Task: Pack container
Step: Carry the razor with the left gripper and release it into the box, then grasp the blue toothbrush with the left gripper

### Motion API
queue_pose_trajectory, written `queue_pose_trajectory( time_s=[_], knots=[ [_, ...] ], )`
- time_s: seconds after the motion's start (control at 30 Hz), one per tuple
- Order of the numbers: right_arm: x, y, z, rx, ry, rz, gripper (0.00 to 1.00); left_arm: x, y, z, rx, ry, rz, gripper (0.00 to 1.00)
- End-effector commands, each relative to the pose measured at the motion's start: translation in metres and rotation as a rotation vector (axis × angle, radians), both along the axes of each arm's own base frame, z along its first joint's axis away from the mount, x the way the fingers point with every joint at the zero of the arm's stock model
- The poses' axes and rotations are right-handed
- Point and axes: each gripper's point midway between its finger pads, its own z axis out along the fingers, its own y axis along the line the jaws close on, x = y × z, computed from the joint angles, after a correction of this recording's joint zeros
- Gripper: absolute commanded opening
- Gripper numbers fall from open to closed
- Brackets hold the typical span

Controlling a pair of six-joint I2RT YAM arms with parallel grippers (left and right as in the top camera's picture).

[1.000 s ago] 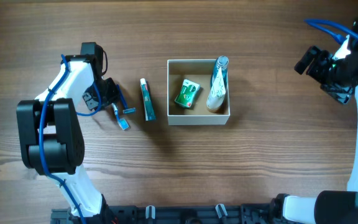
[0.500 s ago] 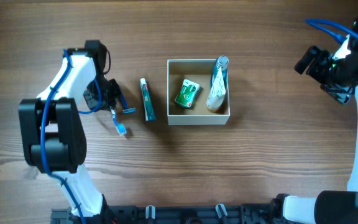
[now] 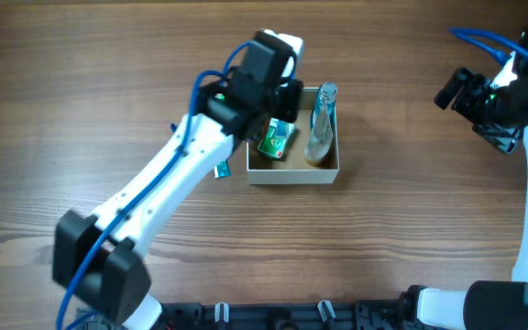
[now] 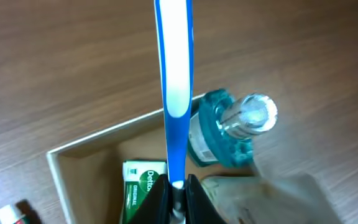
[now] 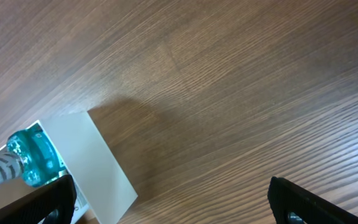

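Blue toothbrush (image 4: 177,93) cropped above, in left pincer (image 4: 177,194), container (image 3: 293,177) part-hidden

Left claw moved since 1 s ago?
Yes. In the overhead view the left claw swung from well outside the box to above its left wall, gripping the toothbrush.

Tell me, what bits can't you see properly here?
- Toothbrush, far end: left wrist view, cut off by the top edge.
- Toothpaste tube: overhead, mostly under the left arm.
- Green packet: left wrist view, cut by the bottom edge.
- Right end effector: right wrist view, fingers run off the bottom edge.
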Motion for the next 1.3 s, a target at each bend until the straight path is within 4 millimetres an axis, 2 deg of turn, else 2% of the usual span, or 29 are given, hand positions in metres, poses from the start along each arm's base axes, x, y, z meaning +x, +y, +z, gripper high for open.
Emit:
queue_pose_trajectory(
  time_s=[0.0,0.07,0.1,0.17,0.23,0.27,0.33,0.4,0.43,0.5,0.57,0.6,0.63,0.67,0.7,0.77,0.83,0.9,0.97,1.03,1.13,1.23,1.27],
  knots=[
    [0.002,-0.001,-0.003,0.007,0.008,-0.013,1.00,0.016,0.002,-0.045,0.113,0.016,-0.012,0.08],
    [0.002,-0.001,-0.003,0.007,0.008,-0.012,1.00,0.007,0.006,-0.076,0.172,0.100,-0.023,0.08],
    [0.002,-0.001,-0.003,0.007,0.008,-0.013,1.00,0.004,0.008,-0.083,0.192,0.121,-0.031,0.09],
    [0.002,-0.001,-0.003,0.007,0.008,-0.013,1.00,-0.003,0.012,-0.089,0.249,0.132,-0.090,0.18],
    [0.002,-0.001,-0.003,0.007,0.008,-0.013,1.00,-0.012,0.017,-0.091,0.297,0.146,-0.142,0.34],
    [0.002,-0.001,-0.003,0.007,0.008,-0.013,1.00,-0.018,0.022,-0.088,0.321,0.154,-0.167,0.48],
    [0.002,-0.001,-0.003,0.007,0.008,-0.013,1.00,-0.024,0.026,-0.076,0.319,0.149,-0.169,0.54],
    [0.002,-0.001,-0.003,0.007,0.008,-0.013,1.00,-0.030,0.031,-0.048,0.294,0.116,-0.147,0.62],
    [0.002,-0.001,-0.003,0.007,0.008,-0.013,1.00,-0.031,0.039,-0.033,0.278,0.102,-0.104,0.63],
    [0.002,-0.001,-0.003,0.007,0.008,-0.013,1.00,-0.033,0.063,-0.012,0.258,0.096,0.026,0.63],
    [0.002,-0.001,-0.003,0.007,0.008,-0.012,1.00,-0.027,0.104,-0.010,0.255,0.144,0.255,0.66],
    [0.002,-0.001,-0.003,0.007,0.008,-0.012,1.00,-0.026,0.128,-0.017,0.235,0.199,0.387,0.75],
    [0.002,-0.001,-0.003,0.007,0.008,-0.012,1.00,-0.024,0.149,-0.027,0.208,0.254,0.506,0.78],
    [0.002,-0.001,-0.003,0.007,0.008,-0.012,1.00,-0.021,0.184,-0.050,0.194,0.328,0.654,0.81],
    [0.002,-0.001,-0.003,0.007,0.008,-0.012,1.00,-0.021,0.200,-0.068,0.186,0.376,0.700,0.81],
    [0.002,-0.001,-0.003,0.007,0.008,-0.013,1.00,-0.023,0.218,-0.102,0.172,0.473,0.733,0.81],
    [0.002,-0.001,-0.003,0.007,0.008,-0.013,1.00,-0.026,0.230,-0.136,0.178,0.570,0.712,0.80],
    [0.002,-0.001,-0.003,0.007,0.008,-0.012,1.00,-0.029,0.241,-0.162,0.198,0.641,0.738,0.79],
    [0.002,-0.001,-0.003,0.007,0.008,-0.013,1.00,-0.026,0.236,-0.181,0.190,0.675,0.683,0.67],
    [0.002,-0.001,-0.003,0.008,0.008,-0.012,1.00,-0.023,0.228,-0.194,0.164,0.691,0.642,0.57],
    [0.002,-0.001,-0.003,0.008,0.008,-0.012,1.00,-0.021,0.227,-0.202,0.162,0.697,0.640,0.47],
    [0.002,-0.001,-0.003,0.007,0.008,-0.013,1.00,-0.022,0.227,-0.207,0.165,0.706,0.641,0.41],
    [0.002,-0.001,-0.003,0.007,0.008,-0.013,1.00,-0.022,0.227,-0.208,0.167,0.709,0.641,0.34]
  ],
)
